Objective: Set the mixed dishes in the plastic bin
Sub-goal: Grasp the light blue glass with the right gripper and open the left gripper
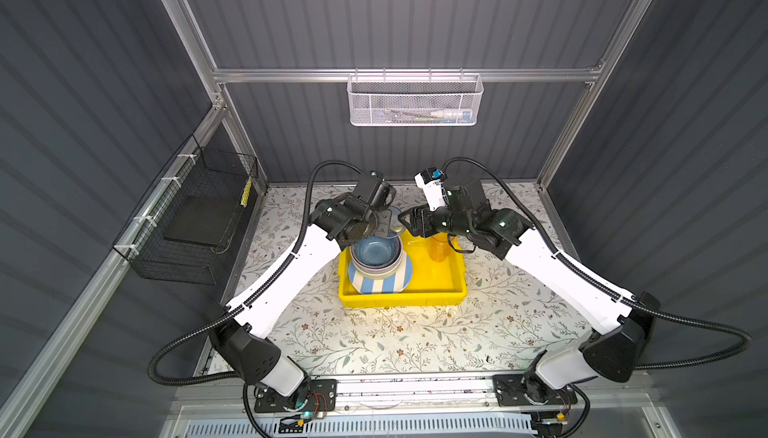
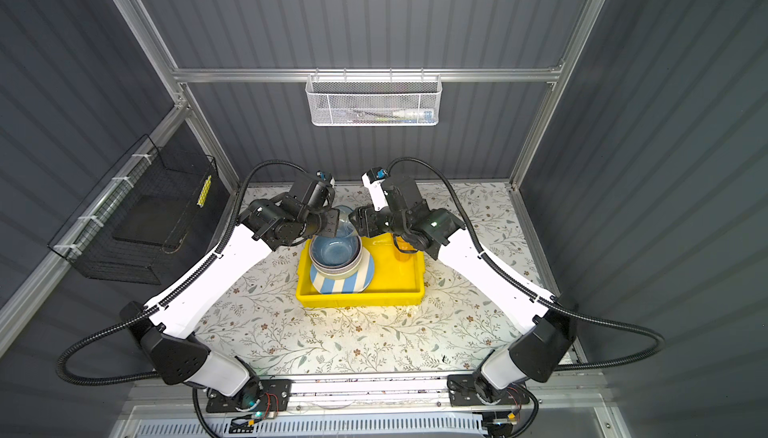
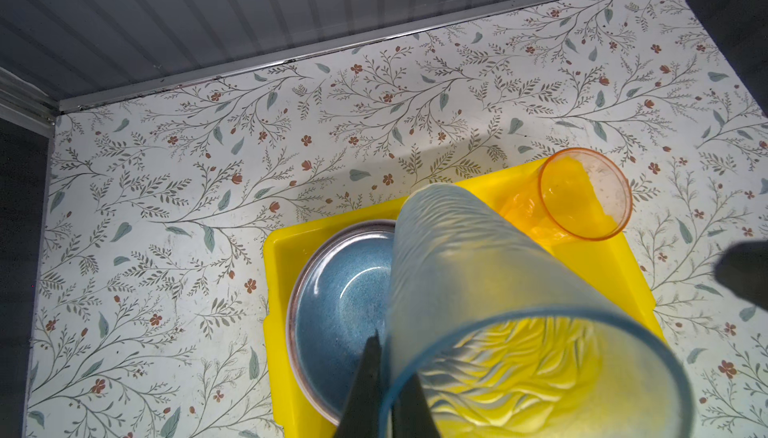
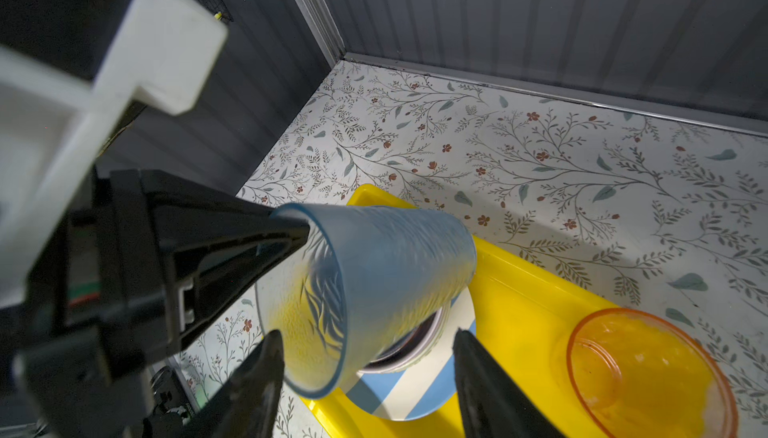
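Closest to the left wrist camera is the open rim of the blue tumbler (image 3: pixel 478 273), a translucent ribbed cup held on its side above the yellow bin (image 3: pixel 278 332). The left gripper (image 3: pixel 390 363) has its fingers closed on that rim, one finger inside the cup and one outside. Below the cup, inside the bin, sits the dark blue bowl (image 3: pixel 340 311). In a far corner of the bin the orange-pink tumbler (image 3: pixel 582 194) stands upright, mouth up. The bin rests on the flowered surface (image 3: pixel 187 207).

From the right wrist camera, the right gripper (image 4: pixel 368 332) has its fingers (image 4: pixel 478 382) spread wide, one on each side of the blue tumbler's body. A strip of the striped plate (image 4: pixel 399 394) shows between the cup and one finger. Whether the other finger touches the cup cannot be told. The plate lies on the bin's floor, with the orange-pink tumbler standing near it inside the bin.

In both top views the two grippers meet over the bin's far edge, with the blue tumbler (image 1: pixel 397 223) (image 2: pixel 345 223) between them. The dark blue bowl tops a stack with a lilac-grey bowl (image 1: pixel 374 268) under it, set on the striped plate in the bin's left half. The orange-pink tumbler stands in the bin's far right corner. A white mesh basket (image 1: pixel 415 99) hangs on the back wall well beyond the bin, and a black wire basket (image 1: pixel 195 215) on the side wall well to its left.
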`<state>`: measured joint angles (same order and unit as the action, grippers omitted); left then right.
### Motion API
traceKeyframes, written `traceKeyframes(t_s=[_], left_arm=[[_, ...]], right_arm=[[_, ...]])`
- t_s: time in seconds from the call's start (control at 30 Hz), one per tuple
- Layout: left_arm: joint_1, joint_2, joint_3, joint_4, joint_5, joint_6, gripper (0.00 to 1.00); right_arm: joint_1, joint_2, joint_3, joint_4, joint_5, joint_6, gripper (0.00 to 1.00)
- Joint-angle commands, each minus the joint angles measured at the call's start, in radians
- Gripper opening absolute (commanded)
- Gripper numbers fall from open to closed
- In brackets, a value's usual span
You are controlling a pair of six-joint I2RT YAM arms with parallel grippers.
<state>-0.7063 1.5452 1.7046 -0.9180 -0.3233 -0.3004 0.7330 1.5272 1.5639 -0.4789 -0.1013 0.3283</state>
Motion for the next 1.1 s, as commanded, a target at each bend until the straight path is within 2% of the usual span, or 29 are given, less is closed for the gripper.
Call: traceKeyframes(t_s=[0.0, 0.17, 0.33, 0.5, 0.77, 1.07], left_arm=[[-0.009, -0.040, -0.004, 0.045, -0.021, -0.015, 0.00], [-0.009, -0.028, 0.021, 0.016, -0.021, -0.014, 0.00], [-0.009, -0.045, 0.018, 0.031, -0.018, -0.007, 0.00], [-0.008, -0.052, 0.015, 0.031, -0.002, 0.000, 0.00], [-0.008, -0.075, -0.001, 0.048, 0.034, 0.009, 0.02], [-0.009, -0.105, -0.022, 0.026, 0.116, -0.018, 0.16]], right_arm=[[0.020, 0.041, 0.059, -0.069, 0.088, -0.003, 0.62], [0.048, 0.094, 0.119, -0.117, 0.168, -0.023, 0.54], [0.082, 0.149, 0.205, -0.189, 0.264, -0.049, 0.34], [0.097, 0.200, 0.273, -0.251, 0.336, -0.055, 0.20], [0.108, 0.224, 0.317, -0.279, 0.365, -0.046, 0.01], [0.108, 0.183, 0.319, -0.288, 0.343, -0.040, 0.00]])
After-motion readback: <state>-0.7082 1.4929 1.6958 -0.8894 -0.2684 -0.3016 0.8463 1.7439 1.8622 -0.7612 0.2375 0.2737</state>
